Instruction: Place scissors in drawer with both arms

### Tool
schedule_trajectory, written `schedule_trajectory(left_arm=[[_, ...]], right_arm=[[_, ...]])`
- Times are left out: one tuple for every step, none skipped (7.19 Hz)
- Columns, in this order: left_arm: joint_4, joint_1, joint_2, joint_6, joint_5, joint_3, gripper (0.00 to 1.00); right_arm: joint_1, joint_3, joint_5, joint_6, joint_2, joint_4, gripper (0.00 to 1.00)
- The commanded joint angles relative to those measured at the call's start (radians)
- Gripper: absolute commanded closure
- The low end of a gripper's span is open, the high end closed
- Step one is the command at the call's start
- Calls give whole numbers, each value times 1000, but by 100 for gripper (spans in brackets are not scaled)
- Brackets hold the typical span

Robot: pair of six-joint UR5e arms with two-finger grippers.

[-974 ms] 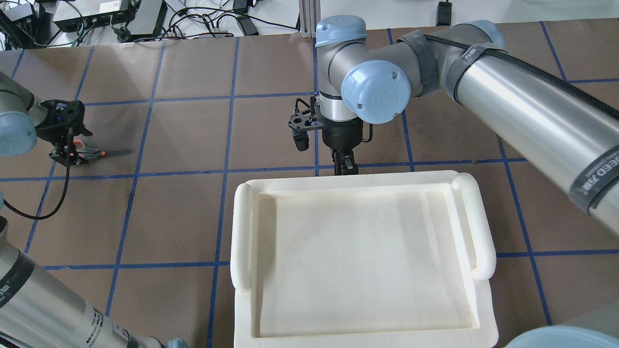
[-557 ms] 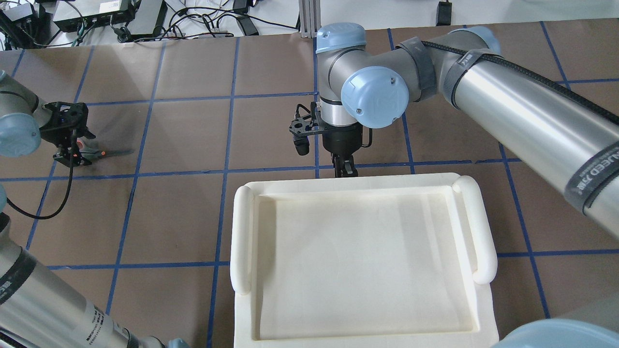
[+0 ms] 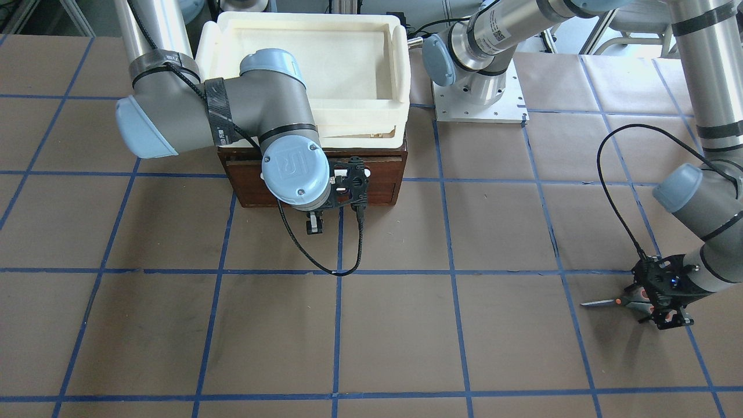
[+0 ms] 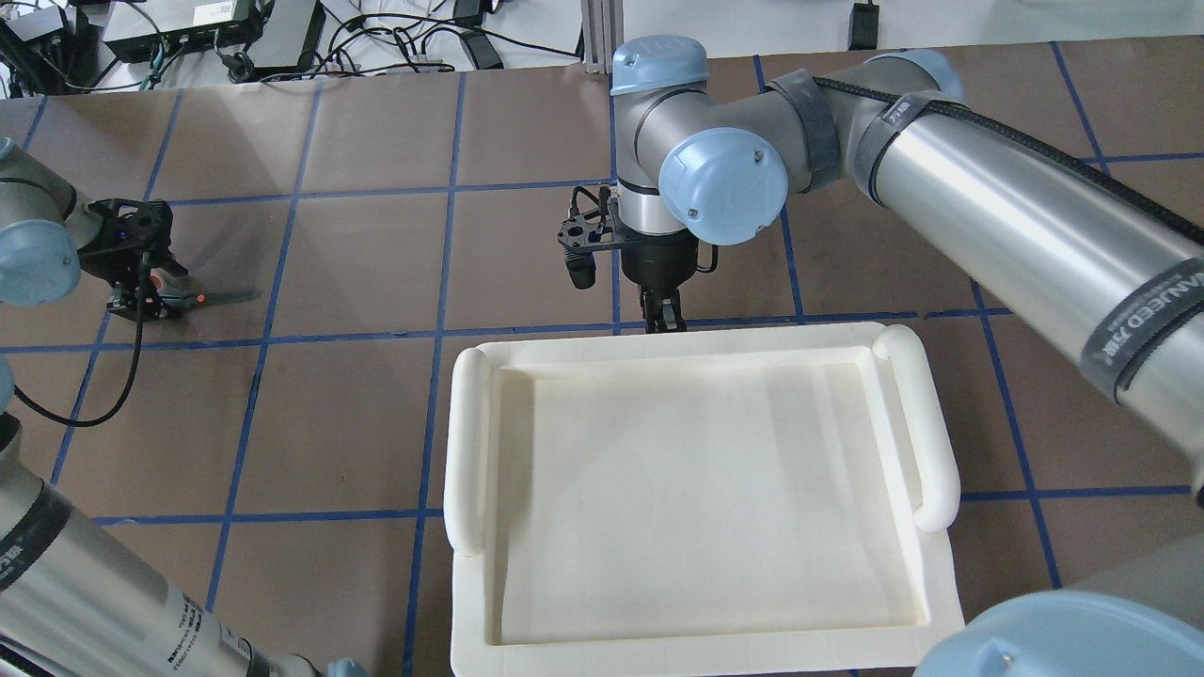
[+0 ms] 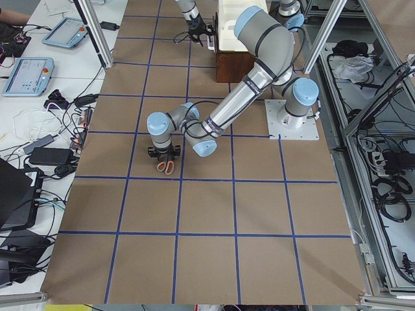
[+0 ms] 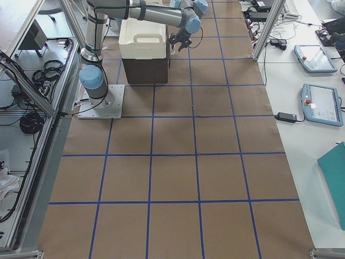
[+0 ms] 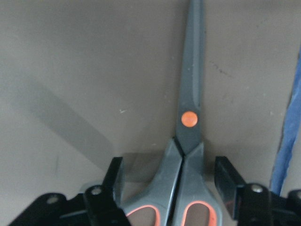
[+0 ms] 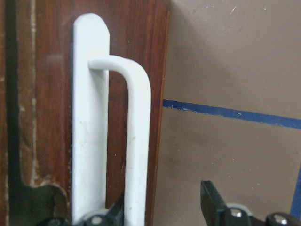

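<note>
My left gripper [image 7: 171, 179] is down over the scissors [image 7: 190, 108] with its jaws wide. There's one finger [image 7: 114, 176] on either side of the grey handles and a sliver of room on each flank, so nothing is clamped. The scissors lie flat on the brown table [image 3: 406, 325], blades closed, near my left end and well apart from the drawer [image 3: 371, 174]. They have room on every side, and a blue tape line [image 7: 288, 136] runs just beside the blades, roughly parallel. The long axis goes along the table's length: handles under my gripper, orange pivot dot ahead, tip aimed at the table's middle, toward the drawer's side.

Now my right gripper [image 3: 314, 223], which is low at the drawer's front, the face turned away from my base. Its jaws are open and the white bar handle [image 8: 136, 141] stands between them. One finger [image 8: 211, 200] is well off the bar and the other is tucked close against it, though I can't tell whether it touches. The dark wood front ends just past the handle, with bare table beyond. A cream tray [image 4: 467, 423] sits on top of the brown box, and in the overhead view its far rim is right beside my fingertips. Out front, brown paper stretches away from the drawer face.
</note>
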Motion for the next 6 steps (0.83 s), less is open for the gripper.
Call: schedule_trajectory(left_arm=[[1, 0, 1, 2, 0, 0, 84], [1, 0, 1, 2, 0, 0, 92], [1, 0, 3, 2, 0, 0, 94], [0, 0, 6, 4, 0, 0, 95], [-3, 0, 9, 2, 0, 2, 99], [-5, -3, 14, 2, 2, 2, 100]], right_arm=[[-1, -73, -1, 2, 40, 1, 44], [-1, -103, 3, 2, 64, 1, 44], [-2, -114, 2, 2, 69, -1, 44], [-7, -125, 3, 2, 74, -2, 44], [-16, -149, -1, 0, 87, -1, 44], [-33, -168, 0, -1, 92, -2, 44]])
